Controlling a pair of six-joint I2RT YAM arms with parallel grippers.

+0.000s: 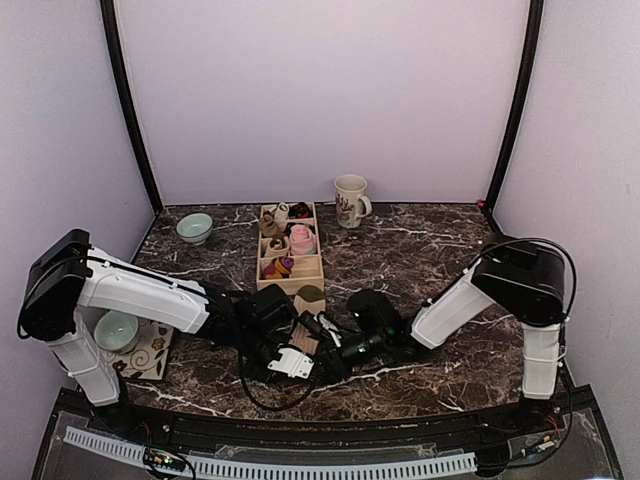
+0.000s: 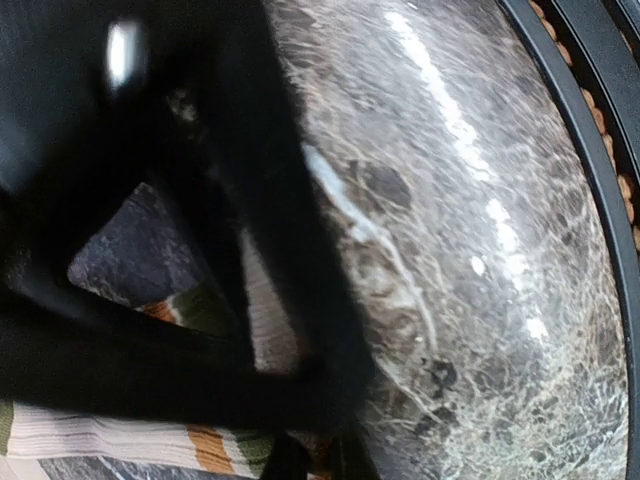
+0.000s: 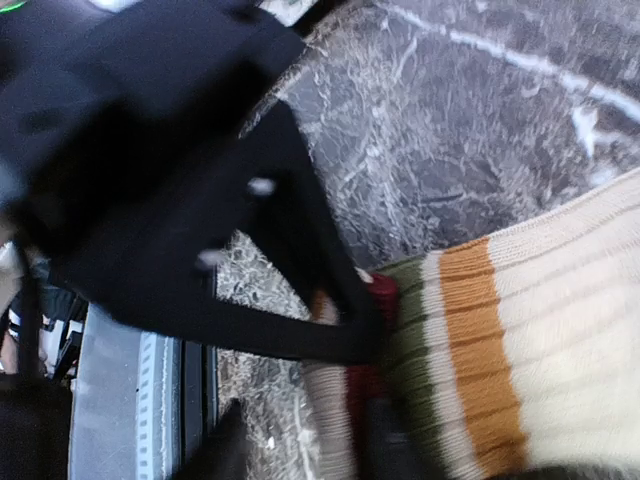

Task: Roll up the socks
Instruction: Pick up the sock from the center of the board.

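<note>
**Workpiece.** The cream ribbed knit sock with orange, olive-green and maroon bands (image 3: 560, 330) lies flat on the dark veined marble-pattern tabletop (image 3: 460, 130). It sits near the front edge, between the two arms and in front of the wooden compartment box (image 1: 290, 286).

**Handling properties (estimated).**
- The sock is judged light, soft and limp. It has no stiffness of its own, and any unsupported length is likely to sag or unfold.
- The ribbed surface should give good friction. The polished tabletop looks smooth, so the fabric may slide when pushed.
- It is not fragile, and a firm pinch is acceptable.

**Grasp points.** Take hold at the banded cuff edge, across the full thickness. Keep the roll tight from one end.

**Gripper state.**
- The left gripper (image 2: 300, 385) is clenched. Cream fabric appears pinched at its tips, although the wrist view is blurred.
- The right gripper (image 3: 368, 385) straddles the maroon cuff edge with a visible gap between its black fingers (image 3: 320, 290). It is opening, not clamping the fabric.
</note>
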